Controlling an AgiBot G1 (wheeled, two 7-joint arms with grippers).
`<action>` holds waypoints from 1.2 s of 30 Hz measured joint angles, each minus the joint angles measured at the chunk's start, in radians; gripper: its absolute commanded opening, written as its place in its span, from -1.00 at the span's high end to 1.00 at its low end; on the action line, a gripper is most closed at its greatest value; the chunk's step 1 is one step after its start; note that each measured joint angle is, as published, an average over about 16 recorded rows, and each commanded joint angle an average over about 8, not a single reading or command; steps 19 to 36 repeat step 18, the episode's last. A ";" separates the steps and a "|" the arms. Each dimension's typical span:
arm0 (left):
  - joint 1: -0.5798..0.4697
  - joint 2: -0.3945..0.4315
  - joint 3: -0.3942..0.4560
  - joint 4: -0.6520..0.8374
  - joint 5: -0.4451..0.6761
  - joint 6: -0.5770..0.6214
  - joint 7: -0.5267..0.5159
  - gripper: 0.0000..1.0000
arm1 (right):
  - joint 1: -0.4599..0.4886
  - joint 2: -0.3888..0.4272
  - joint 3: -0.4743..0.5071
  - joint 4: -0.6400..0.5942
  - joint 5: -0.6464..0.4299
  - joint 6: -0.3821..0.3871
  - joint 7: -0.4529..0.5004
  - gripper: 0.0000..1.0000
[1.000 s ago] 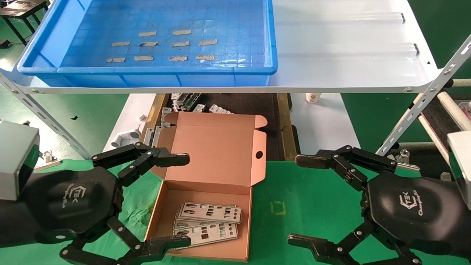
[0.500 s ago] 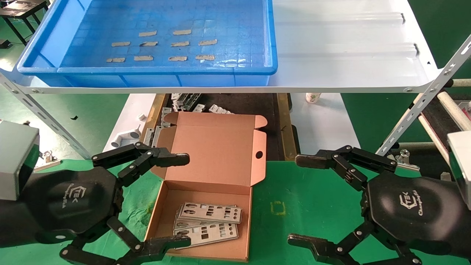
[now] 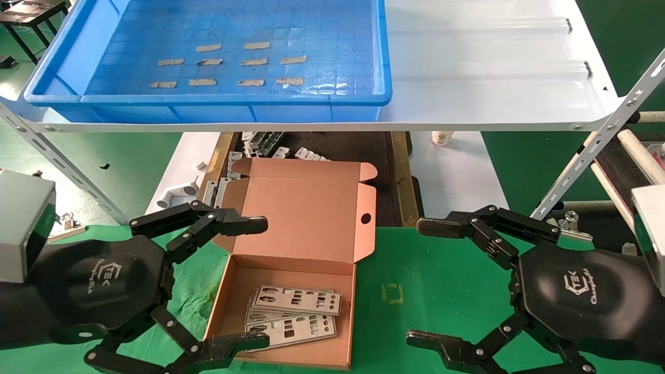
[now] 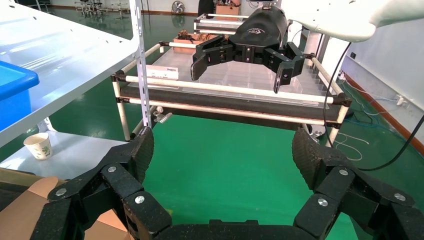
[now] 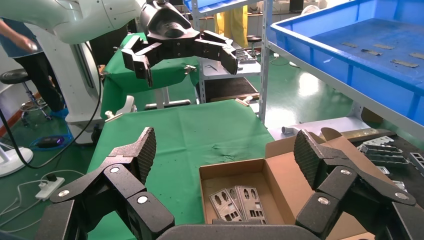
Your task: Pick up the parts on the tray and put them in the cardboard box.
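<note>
The blue tray [image 3: 208, 98] sits on the shelf at the back left and holds only tan tape strips [image 3: 254, 61]; no parts show in it. The cardboard box [image 3: 306, 208] stands open on the green mat, lid tipped back. A small stack of silver parts [image 3: 296, 306] lies flat inside it, also seen in the right wrist view [image 5: 235, 202]. My left gripper [image 3: 260, 283] is open and empty at the box's left side. My right gripper [image 3: 418, 283] is open and empty over the mat, right of the box.
The white metal shelf [image 3: 493, 67] spans the back, with slanted struts at both sides. Chunky grey brackets [image 3: 265, 143], a paper cup [image 3: 441, 137] and a white pipe fitting [image 3: 174, 195] lie below it. The green mat [image 3: 415, 259] lies between the grippers.
</note>
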 measured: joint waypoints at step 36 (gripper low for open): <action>0.000 0.000 0.000 0.000 0.000 0.000 0.000 -1.00 | 0.000 0.000 0.000 0.000 0.000 0.000 0.000 -1.00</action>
